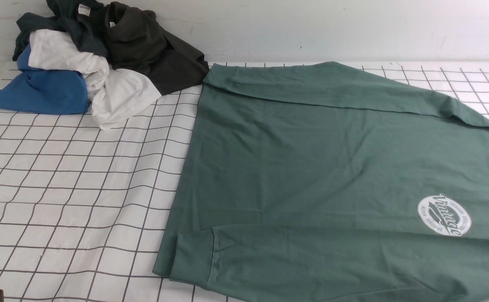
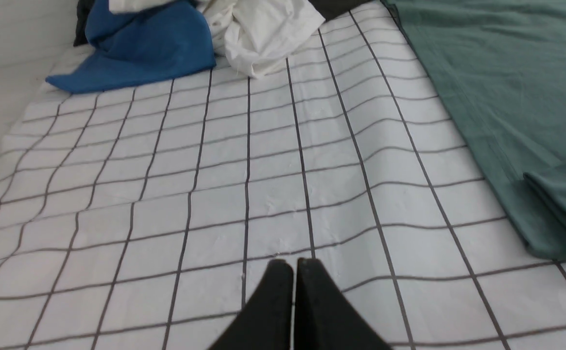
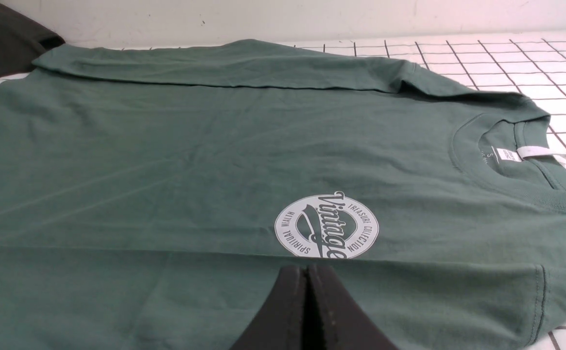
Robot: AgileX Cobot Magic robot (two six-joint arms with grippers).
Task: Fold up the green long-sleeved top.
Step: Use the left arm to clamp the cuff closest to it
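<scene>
Left fingers (image 2: pixel 275 296) and right fingers (image 3: pixel 290 306) sit pressed together, empty; I see the top (image 1: pixel 311 167) flat, sleeves (image 1: pixel 311 84) laid in, body folds left.

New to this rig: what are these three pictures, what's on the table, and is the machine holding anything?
It is a robot with two arms. The wide picture looks forward from between them; the other two come from a camera on each wrist. The black wedges there are the left gripper and right gripper, both shut, holding nothing. On the white grid-patterned cloth a sage-green long-sleeved top lies flat, logo up. A heap of blue, white and dark garments sits far left.
</scene>
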